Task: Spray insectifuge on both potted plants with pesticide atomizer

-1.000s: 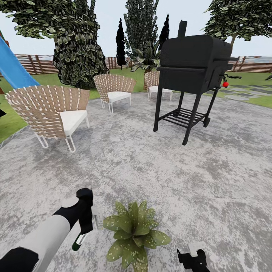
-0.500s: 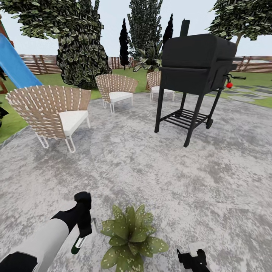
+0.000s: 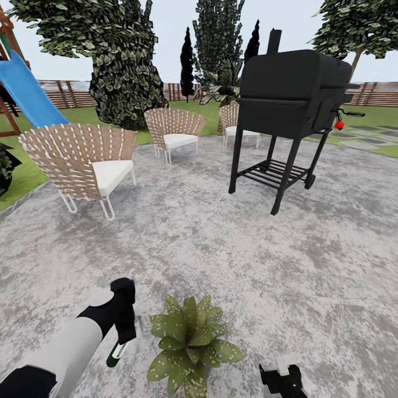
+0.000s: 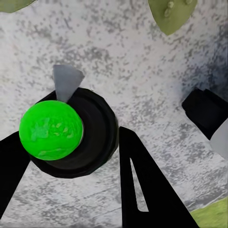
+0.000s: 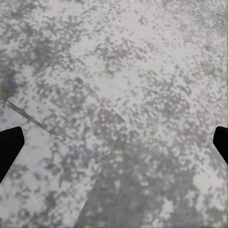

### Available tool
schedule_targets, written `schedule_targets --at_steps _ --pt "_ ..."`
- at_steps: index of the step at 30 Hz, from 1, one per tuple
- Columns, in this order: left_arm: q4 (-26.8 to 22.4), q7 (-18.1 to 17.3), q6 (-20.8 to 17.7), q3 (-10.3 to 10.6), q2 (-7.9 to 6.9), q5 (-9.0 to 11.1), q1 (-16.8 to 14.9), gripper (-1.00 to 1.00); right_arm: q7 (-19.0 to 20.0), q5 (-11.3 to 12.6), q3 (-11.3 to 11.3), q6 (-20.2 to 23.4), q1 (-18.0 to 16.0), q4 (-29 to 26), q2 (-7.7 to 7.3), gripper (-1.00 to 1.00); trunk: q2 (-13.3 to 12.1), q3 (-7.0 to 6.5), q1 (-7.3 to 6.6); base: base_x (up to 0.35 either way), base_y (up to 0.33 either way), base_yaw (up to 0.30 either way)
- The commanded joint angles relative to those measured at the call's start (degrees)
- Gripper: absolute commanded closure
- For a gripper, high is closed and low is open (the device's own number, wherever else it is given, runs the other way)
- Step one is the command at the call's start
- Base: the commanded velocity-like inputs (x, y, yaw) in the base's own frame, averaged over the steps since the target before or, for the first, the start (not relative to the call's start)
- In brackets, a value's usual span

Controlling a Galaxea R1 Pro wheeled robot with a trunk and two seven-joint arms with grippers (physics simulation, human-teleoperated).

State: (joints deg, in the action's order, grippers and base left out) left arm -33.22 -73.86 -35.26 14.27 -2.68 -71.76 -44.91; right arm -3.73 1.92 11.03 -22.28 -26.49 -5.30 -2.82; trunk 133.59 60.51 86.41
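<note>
On the patio, head view: left gripper is clamping the slim dark-green pesticide atomizer, long axis tilting downward, beside the speckled potted plant on mottled grey paving.
Left wrist view: glossy green round end is facing the camera.
Right wrist view: right gripper fingers are standing wide apart.

Camera panned slightly left: blue slide more exposed; left claw nearer potted plant.
</note>
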Motion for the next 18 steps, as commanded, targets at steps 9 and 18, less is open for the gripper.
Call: schedule_targets --at_steps 9,18 --pt "-0.69 -0.38 -0.6 0.32 -0.13 -0.05 -0.17 1.0 -0.31 0.19 0.56 -0.13 -0.01 0.02 -1.15 -1.0 0.02 0.05 -0.01 0.0 0.0 0.112" --pt "-0.75 -0.32 -0.61 0.24 -0.13 -0.05 -0.17 1.0 -0.31 0.19 0.57 -0.13 0.01 -0.06 -1.39 -1.0 0.02 0.05 -0.01 -0.107 -0.172 0.0"
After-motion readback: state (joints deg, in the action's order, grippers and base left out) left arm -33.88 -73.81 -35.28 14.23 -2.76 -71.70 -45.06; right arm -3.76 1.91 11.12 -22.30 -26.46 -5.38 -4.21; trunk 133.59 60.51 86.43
